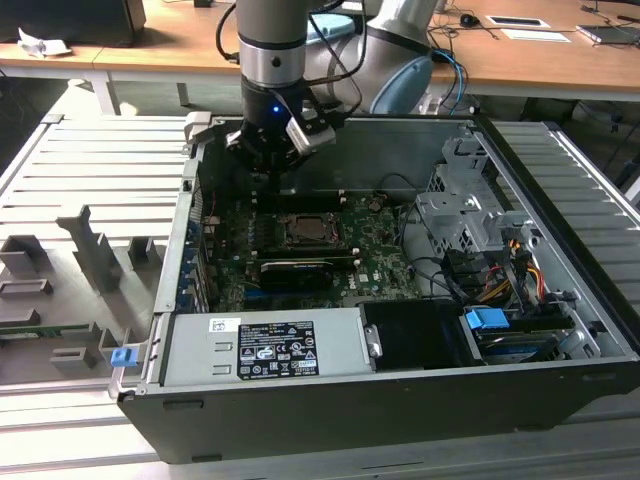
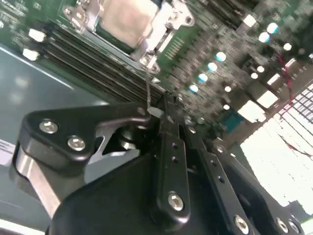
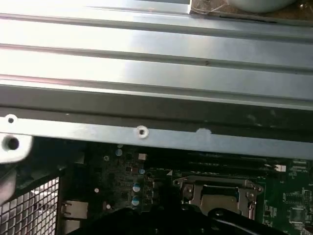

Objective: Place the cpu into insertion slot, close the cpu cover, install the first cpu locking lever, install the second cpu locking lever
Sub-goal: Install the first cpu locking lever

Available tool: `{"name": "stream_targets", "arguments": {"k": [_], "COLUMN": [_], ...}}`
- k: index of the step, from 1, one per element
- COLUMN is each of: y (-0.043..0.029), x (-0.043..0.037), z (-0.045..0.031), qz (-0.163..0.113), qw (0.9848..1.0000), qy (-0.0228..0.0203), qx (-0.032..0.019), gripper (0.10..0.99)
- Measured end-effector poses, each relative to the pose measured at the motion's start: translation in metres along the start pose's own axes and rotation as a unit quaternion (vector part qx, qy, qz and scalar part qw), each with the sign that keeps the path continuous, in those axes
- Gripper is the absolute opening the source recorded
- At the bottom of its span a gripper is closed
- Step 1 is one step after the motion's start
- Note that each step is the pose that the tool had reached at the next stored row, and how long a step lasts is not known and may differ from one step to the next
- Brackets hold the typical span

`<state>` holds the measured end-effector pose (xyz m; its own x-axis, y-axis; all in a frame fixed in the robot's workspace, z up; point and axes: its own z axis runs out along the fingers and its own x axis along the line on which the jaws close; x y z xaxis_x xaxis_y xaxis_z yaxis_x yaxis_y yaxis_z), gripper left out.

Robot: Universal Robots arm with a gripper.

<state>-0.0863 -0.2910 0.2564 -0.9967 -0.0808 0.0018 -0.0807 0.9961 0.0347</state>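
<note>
The end effector (image 2: 164,110), fingers pressed together (holding nothing), hovers near the cpu (image 2: 124,19).

The cpu (image 2: 124,19) has a pale, matt metal face, faintly brushed; the cpu cover (image 2: 168,22) around it is thin bright metal, shiny at its edges; the circuit board (image 1: 380,250) is green with a low sheen; the gripper (image 2: 164,115) is smooth black, semi-gloss, with bright metal screw heads; the computer case (image 1: 400,150) has dull grey sheet-metal walls, matt black outside; the power supply (image 1: 265,350) is plain grey metal bearing a paper label; the ribbed table (image 1: 90,170) looks like satin aluminium; the far desk (image 1: 520,55) is smooth wood
</note>
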Motion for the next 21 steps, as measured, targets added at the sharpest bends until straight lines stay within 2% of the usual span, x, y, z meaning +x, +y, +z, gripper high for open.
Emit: {"name": "stream_targets", "arguments": {"k": [2, 3, 5, 6, 9, 11, 18, 20, 21], "y": [-0.0004, -0.0007, -0.0018, -0.0022, -0.0019, -0.0009, 0.0014, 0.0015, 0.0016], "x": [-0.0094, -0.0176, -0.039, -0.0439, -0.0446, -0.0449, -0.0514, -0.0523, -0.0524], "z": [0.0027, 0.0058, 0.0128, 0.0139, 0.0186, 0.0206, 0.0288, 0.0302, 0.0308], "qz": [0.0, 0.0, 0.0, 0.0, 0.0, 0.0, 0.0, 0.0, 0.0], "qw": [1.0, 1.0, 1.0, 1.0, 1.0, 1.0, 1.0, 0.9999, 0.9999], "qy": [0.0, 0.0, 0.0003, 0.0001, -0.0009, -0.0054, -0.0056, -0.0063, -0.0065], "qx": [0.0, -0.0001, -0.0001, -0.0032, -0.0043, -0.0046, -0.0067, -0.0147, -0.0154], "gripper": [0.106, 0.106, 0.106, 0.106, 0.106, 0.106, 0.106, 0.106, 0.106]}}
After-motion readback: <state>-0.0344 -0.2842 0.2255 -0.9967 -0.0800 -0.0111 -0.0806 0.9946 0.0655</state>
